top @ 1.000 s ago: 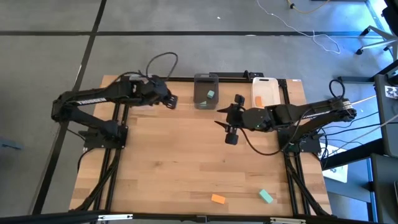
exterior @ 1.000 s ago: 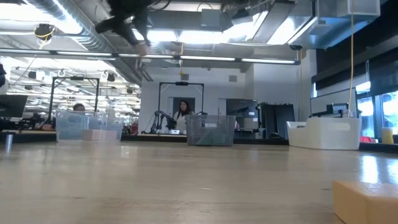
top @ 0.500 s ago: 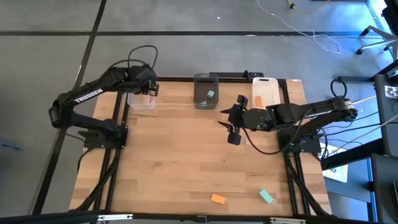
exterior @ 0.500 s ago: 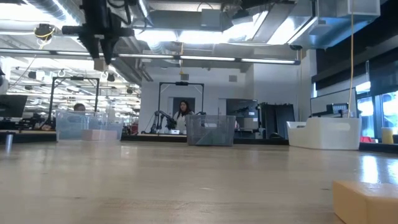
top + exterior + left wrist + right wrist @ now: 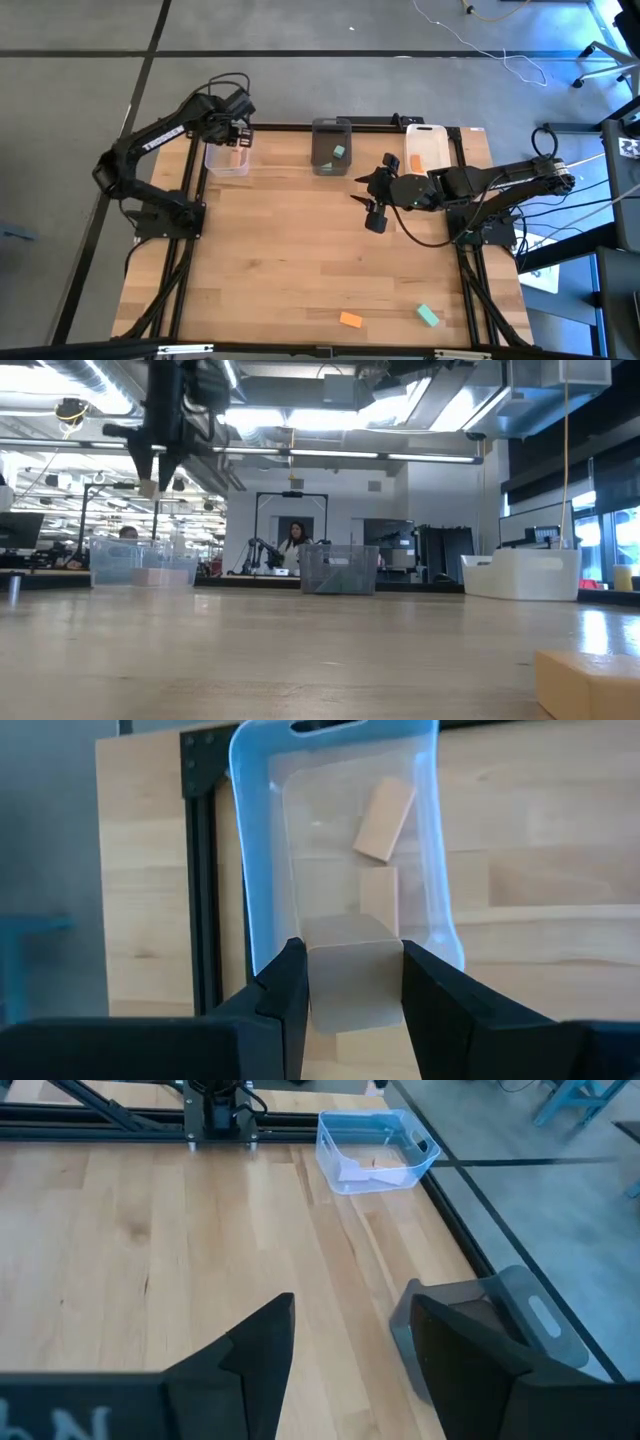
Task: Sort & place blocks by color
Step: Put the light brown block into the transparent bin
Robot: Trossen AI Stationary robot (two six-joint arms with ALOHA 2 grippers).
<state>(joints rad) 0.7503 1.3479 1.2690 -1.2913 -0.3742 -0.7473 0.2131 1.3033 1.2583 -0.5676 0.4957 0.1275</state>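
Note:
My left gripper [image 5: 232,135] hangs over the clear bin [image 5: 228,160] at the table's far left, shut on a pale tan block [image 5: 350,982]. Two more tan blocks [image 5: 385,818] lie on that bin's floor. In the low view the held block [image 5: 148,487] shows well above the bin [image 5: 142,563]. My right gripper [image 5: 375,207] hovers open over the table's right middle, with nothing between its fingers [image 5: 345,1350]. An orange block [image 5: 351,320] and a teal block [image 5: 428,316] lie flat near the table's front edge. My left gripper pinches the tan block by two opposite side faces [image 5: 318,985] between its two fingers. The fingers come steeply from above, pointing down toward the bin. The block is lifted clear, above the bin's near end.
A grey bin [image 5: 332,147] with a teal block [image 5: 340,152] stands at the far middle. A white bin [image 5: 427,148] holding an orange block [image 5: 418,160] stands at the far right. The middle of the table is bare wood. People show in the room beyond [image 5: 295,540].
My left gripper has swung from beside the grey bin toward the table's far left corner, over the clear bin, carrying the tan block. It has tipped to point more steeply down and has sunk a little. My right gripper stays in place.

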